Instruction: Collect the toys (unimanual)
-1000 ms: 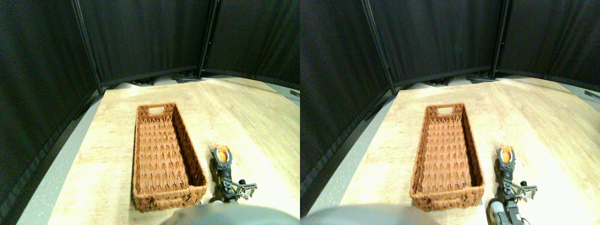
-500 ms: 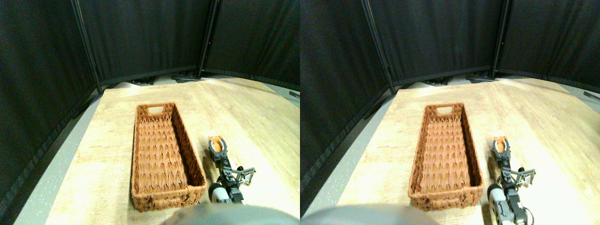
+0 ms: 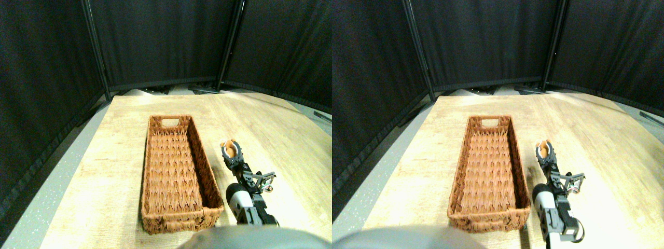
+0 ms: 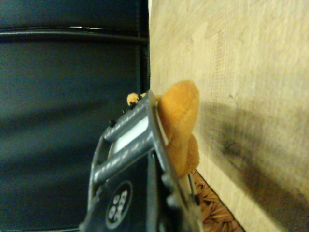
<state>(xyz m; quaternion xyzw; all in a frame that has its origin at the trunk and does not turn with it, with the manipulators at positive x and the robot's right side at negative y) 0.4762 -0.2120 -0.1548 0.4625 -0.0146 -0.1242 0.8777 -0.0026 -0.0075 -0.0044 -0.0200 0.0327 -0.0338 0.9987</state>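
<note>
Though its jaw hides most of it, the claw [image 3: 229, 151] grips an orange toy [image 4: 179, 126] beside the basket [image 3: 153, 207]

No text, label, brand, number or sign can be read on the brown woven wicker basket [image 3: 176, 174], on the pale wood-grain board [image 3: 270, 129] it stands on, or on the black fabric screens [image 3: 155, 41] at twelve o'clock; the small orange plush toy [image 3: 229, 149], at about two o'clock from the basket's middle, shows no tag or print in either view
</note>
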